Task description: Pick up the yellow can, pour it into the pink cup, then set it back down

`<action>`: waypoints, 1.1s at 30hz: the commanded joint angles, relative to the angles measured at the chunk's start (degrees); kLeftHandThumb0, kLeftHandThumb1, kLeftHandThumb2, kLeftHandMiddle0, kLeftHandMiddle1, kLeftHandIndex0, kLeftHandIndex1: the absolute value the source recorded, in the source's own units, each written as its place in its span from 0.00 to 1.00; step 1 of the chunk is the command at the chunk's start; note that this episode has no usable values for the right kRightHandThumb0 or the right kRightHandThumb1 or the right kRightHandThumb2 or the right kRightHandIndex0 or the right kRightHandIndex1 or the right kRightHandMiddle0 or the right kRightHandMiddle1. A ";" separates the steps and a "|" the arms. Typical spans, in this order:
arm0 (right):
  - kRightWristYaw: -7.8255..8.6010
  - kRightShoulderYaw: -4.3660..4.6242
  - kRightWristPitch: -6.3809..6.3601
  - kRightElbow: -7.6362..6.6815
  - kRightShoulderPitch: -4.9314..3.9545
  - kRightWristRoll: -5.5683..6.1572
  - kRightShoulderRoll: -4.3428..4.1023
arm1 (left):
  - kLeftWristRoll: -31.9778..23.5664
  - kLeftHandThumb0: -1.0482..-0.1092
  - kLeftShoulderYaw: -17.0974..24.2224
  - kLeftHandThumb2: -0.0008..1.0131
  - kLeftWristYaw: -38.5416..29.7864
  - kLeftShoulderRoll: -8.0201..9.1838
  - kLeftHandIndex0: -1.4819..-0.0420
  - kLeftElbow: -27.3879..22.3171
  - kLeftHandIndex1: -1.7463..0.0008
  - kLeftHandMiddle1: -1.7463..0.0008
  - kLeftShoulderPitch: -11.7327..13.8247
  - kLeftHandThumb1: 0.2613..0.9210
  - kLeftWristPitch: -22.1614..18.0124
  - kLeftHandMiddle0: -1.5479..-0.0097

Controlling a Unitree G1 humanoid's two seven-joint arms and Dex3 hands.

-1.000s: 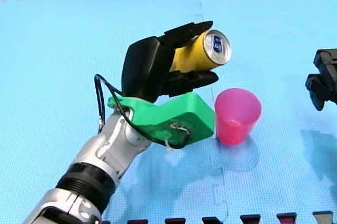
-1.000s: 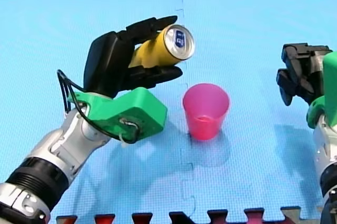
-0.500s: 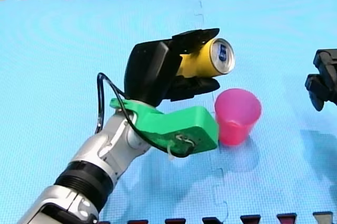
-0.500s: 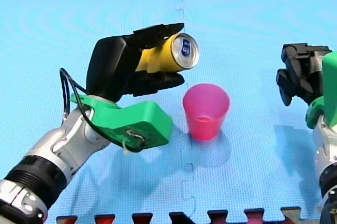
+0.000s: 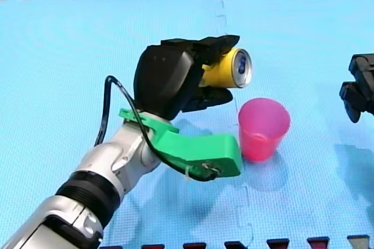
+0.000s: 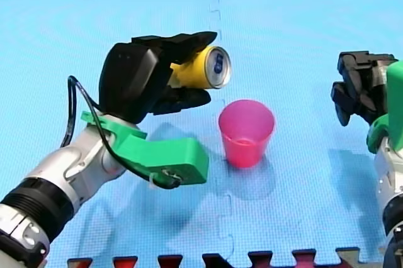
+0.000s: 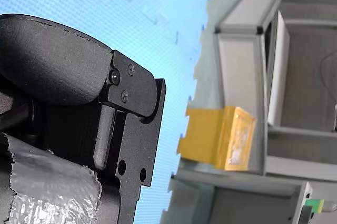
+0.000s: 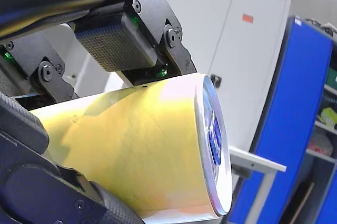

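Left hand is gripping the yellow can around its body, holding it aloft on its side, long axis running left-right, top facing right. The pink cup is standing just right of that top and below it. Right hand is hovering well right. Blue foam mat underneath, white cabinet beyond.

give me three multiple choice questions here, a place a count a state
1. Where is the pink cup? A on a shelf; B in a hand; C on the blue mat.
2. How many cups? A one; B two; C three.
3. The yellow can is: A upright on the mat; B tipped sideways in the left hand; C crushed.
Answers: C, it stands on the mat, and the right hand, at the mat's right edge, holds nothing; A, one cup shows; B, the left hand grips it sideways.
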 commanded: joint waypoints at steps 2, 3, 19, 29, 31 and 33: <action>-0.03 -0.12 0.14 -0.06 -0.14 0.10 -0.12 | 0.50 0.70 -0.83 0.00 1.98 0.16 0.18 1.07 1.00 0.99 -1.10 0.82 0.37 0.11; -0.05 -0.14 0.10 -0.03 -0.16 0.10 -0.11 | 0.75 0.70 -1.13 0.00 2.52 0.22 0.18 1.39 1.00 0.99 -1.29 0.82 0.42 0.11; -0.84 0.36 -0.54 0.39 -0.36 -0.81 -0.12 | 1.77 0.72 -3.67 0.00 5.88 0.56 0.19 2.46 1.00 0.98 -2.72 0.84 0.79 0.07; -1.23 0.67 -0.18 0.77 -0.67 -1.36 -0.26 | 1.77 0.72 -4.40 0.00 5.98 0.17 0.18 2.11 1.00 0.38 -3.81 0.88 0.38 0.37; -1.26 0.64 -0.14 0.81 -0.70 -1.44 -0.28 | 2.53 0.73 -4.86 0.00 7.01 0.25 0.17 2.07 1.00 0.31 -3.93 0.88 0.90 0.40; -1.28 0.57 -0.16 0.83 -0.68 -1.46 -0.28 | 2.94 0.74 -5.14 0.00 7.61 0.30 0.17 2.08 1.00 0.27 -4.04 0.89 1.18 0.41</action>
